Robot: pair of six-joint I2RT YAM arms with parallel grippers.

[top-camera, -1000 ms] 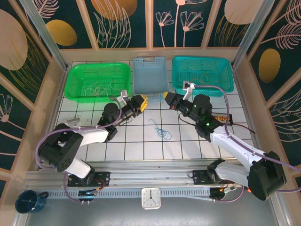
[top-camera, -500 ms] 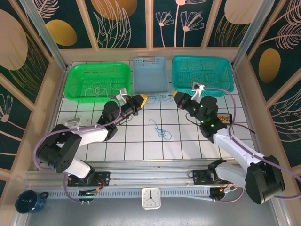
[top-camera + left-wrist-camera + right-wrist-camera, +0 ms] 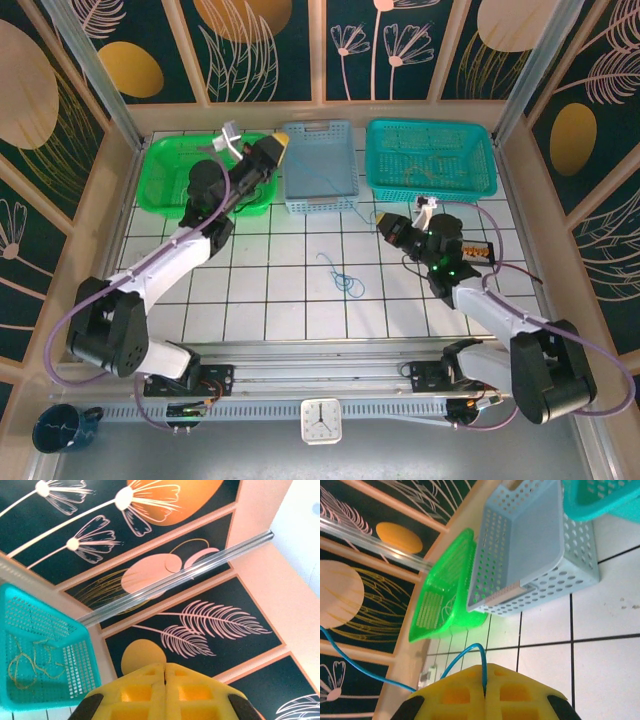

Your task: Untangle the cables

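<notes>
Arching thin blue cable (image 3: 482,655), glossy and slack, pinched in right claw (image 3: 484,680)

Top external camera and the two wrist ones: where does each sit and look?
Top external: above, behind the arm bases, looking down on the table; left arm and right arm show.
Left wrist: on the raised left arm, facing patterned wall and teal basket; shut yellow jaws below.
Right wrist: low over the table, facing green basket, light blue basket; jaws shut on blue cable.
Shared: teal basket, in top and left wrist.
</notes>
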